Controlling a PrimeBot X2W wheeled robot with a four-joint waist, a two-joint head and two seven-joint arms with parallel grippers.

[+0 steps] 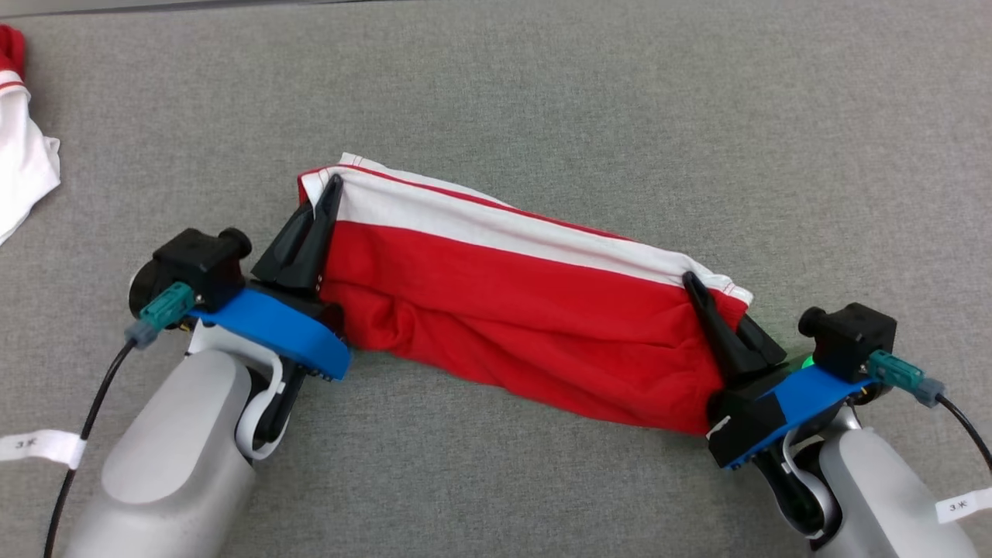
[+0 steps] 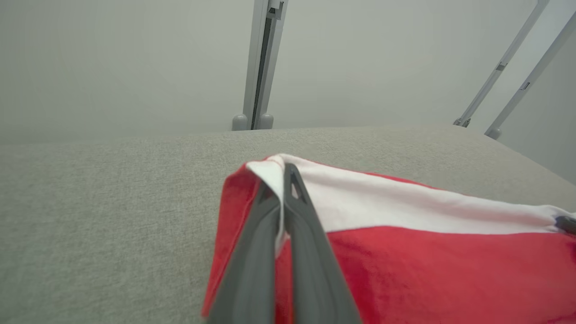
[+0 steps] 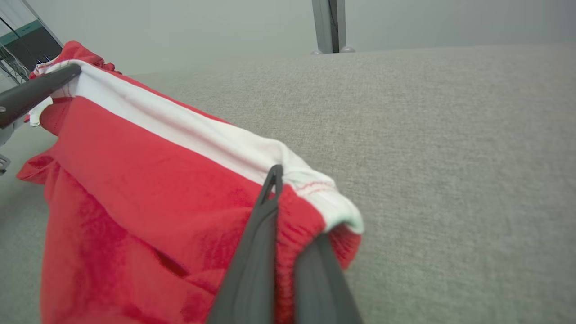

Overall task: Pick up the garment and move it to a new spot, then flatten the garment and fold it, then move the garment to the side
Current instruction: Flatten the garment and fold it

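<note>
Red-white garment (image 1: 527,310) stretched long, side to side, over bench (image 1: 542,93); left gripper (image 1: 333,184) pinches one top corner, right gripper (image 1: 690,279) pinches other.

Lighting is bright, even and diffuse from overhead, with no glare. The garment (image 1: 511,310) casts only a faint, soft shadow on the table (image 1: 542,93). A green light (image 1: 806,361) glows locally. The head view is sharp. In the wrist views the near fingers (image 2: 310,270) are blurred, the background is hazy and the table edge bows.
</note>
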